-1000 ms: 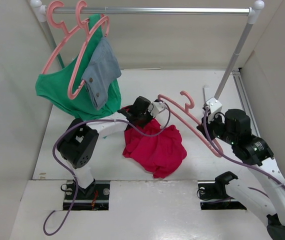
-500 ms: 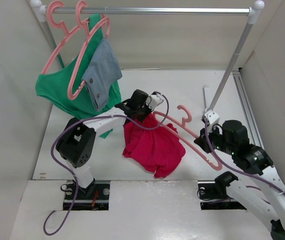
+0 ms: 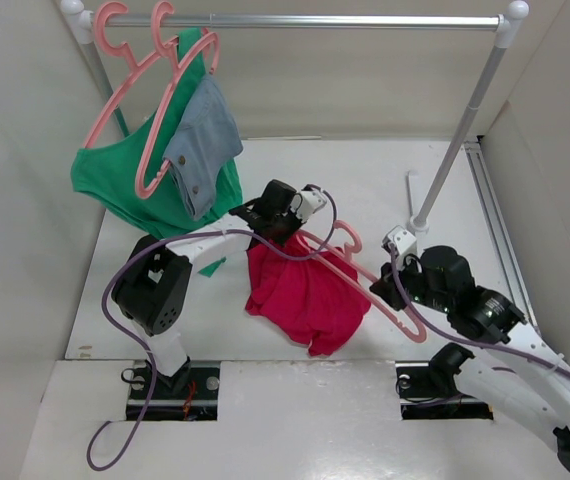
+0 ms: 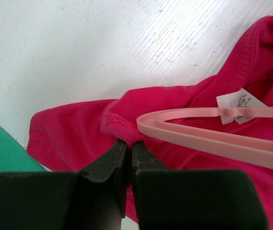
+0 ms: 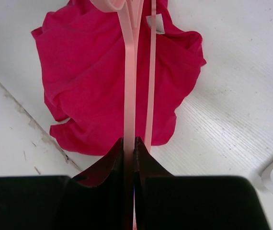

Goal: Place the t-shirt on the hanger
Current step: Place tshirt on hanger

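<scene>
Left wrist view shows your left gripper (image 4: 126,144) clamped on a fold of the t-shirt (image 4: 69,129), bunched on the table (image 4: 79,43); your right gripper (image 5: 130,142) pinches the hanger (image 5: 129,72), whose frame reaches over the cloth.

Robot lab cell: white walls (image 3: 15,250), clothes rail (image 3: 315,20), 2 table-bolted arms (image 3: 155,295).

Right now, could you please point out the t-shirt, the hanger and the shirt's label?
t-shirt (image 3: 310,300): top view, cloth middle.
hanger (image 4: 213,141): left wrist view, lower bar.
label (image 4: 239,99): left wrist view, its centre.
</scene>
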`<state>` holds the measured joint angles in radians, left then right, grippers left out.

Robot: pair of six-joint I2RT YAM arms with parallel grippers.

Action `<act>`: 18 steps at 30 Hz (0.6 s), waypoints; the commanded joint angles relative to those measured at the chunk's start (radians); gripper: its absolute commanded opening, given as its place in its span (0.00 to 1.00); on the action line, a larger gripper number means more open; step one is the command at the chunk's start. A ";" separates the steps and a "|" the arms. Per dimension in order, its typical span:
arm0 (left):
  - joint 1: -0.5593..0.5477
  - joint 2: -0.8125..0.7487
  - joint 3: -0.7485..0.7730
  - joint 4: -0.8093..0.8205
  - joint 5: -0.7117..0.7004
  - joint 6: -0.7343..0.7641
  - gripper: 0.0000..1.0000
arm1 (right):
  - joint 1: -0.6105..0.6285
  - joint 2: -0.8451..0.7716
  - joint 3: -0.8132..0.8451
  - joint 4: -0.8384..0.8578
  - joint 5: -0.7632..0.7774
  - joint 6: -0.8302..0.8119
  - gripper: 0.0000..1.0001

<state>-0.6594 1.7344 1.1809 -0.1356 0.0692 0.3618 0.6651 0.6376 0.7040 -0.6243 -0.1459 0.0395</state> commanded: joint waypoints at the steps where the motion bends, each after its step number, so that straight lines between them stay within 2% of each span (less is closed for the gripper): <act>1: 0.000 -0.021 0.045 0.004 -0.032 -0.007 0.00 | 0.037 -0.044 0.009 0.022 0.025 0.040 0.00; 5: 0.000 -0.021 0.057 -0.006 -0.032 -0.007 0.00 | 0.071 -0.070 0.009 0.009 0.025 0.075 0.00; 8: 0.000 -0.021 0.057 -0.015 -0.032 -0.007 0.13 | 0.097 -0.079 -0.009 -0.002 0.041 0.098 0.00; 9: 0.000 -0.021 0.057 -0.015 -0.032 -0.007 0.22 | 0.111 -0.079 -0.009 -0.002 0.052 0.099 0.00; 12: 0.000 -0.021 0.057 -0.015 -0.032 -0.007 0.26 | 0.111 -0.058 -0.029 -0.002 0.088 0.109 0.00; 13: 0.000 -0.021 0.057 -0.015 -0.032 -0.007 0.26 | 0.111 -0.047 -0.029 -0.002 0.104 0.109 0.00; 17: 0.000 -0.021 0.048 -0.015 -0.032 0.002 0.02 | 0.111 -0.026 -0.040 0.018 0.161 0.119 0.00; 18: 0.000 -0.021 0.048 -0.015 -0.020 0.002 0.00 | 0.111 -0.026 -0.040 0.018 0.161 0.119 0.00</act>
<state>-0.6590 1.7344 1.1938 -0.1558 0.0376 0.3614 0.7650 0.6056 0.6651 -0.6510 -0.0265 0.1371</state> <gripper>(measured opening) 0.023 0.126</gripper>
